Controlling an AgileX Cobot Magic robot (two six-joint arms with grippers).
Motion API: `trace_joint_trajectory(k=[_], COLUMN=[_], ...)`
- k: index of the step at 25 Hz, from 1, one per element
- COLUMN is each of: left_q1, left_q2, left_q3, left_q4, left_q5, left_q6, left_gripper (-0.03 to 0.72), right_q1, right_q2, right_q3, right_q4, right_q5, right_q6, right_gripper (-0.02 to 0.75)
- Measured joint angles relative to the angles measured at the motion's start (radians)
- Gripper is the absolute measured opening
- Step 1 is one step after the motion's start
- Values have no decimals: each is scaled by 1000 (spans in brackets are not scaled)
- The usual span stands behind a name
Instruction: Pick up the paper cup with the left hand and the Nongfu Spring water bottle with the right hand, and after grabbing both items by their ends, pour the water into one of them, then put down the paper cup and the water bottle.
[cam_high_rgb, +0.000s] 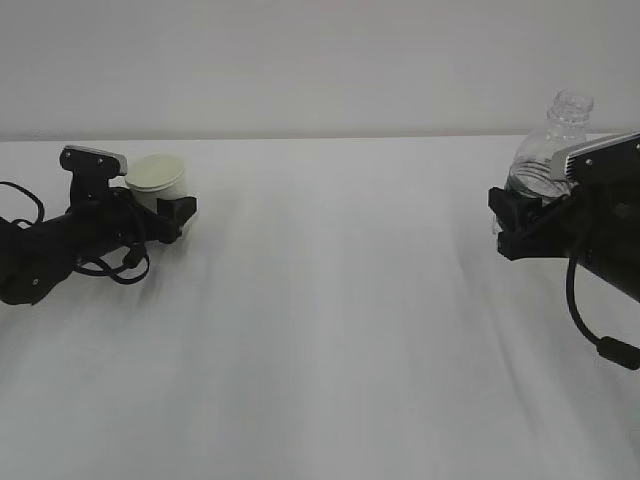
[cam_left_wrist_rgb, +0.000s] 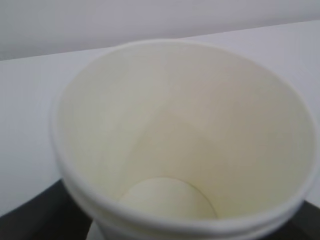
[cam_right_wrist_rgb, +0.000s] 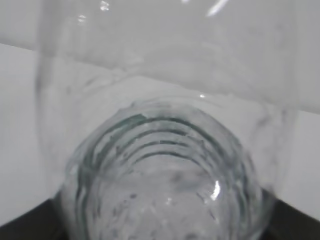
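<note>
While the cup (cam_high_rgb: 160, 180) sits low at the far left of the worktop (cam_high_rgb: 330, 320), the left tool (cam_high_rgb: 172, 215) is closing around its lower part. The cup looks empty and dry inside. Far to the right, well apart from it, the right tool (cam_high_rgb: 512, 222) grips the bottle (cam_high_rgb: 548, 150) low down, with the open neck pointing up. The water cannot be made out clearly. Once both are held, the pour likely comes next. To do it well, bring the two close, keep the cup level, and tip the bottle slowly so its neck stays over the cup's rim.
</note>
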Motion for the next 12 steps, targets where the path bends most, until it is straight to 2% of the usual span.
trace_joint_trajectory(k=[5,12], left_q1=[0,0], left_q2=[0,0], left_q3=[-13,-17], left_q4=[-2,-5], left_q5=[-10,-15], left_q6=[0,0], left_gripper=[578,498], right_q1=[0,0], right_q2=[0,0], right_q3=[0,0], right_q4=[0,0], right_q5=[0,0], right_q6=[0,0], right_gripper=[449,449])
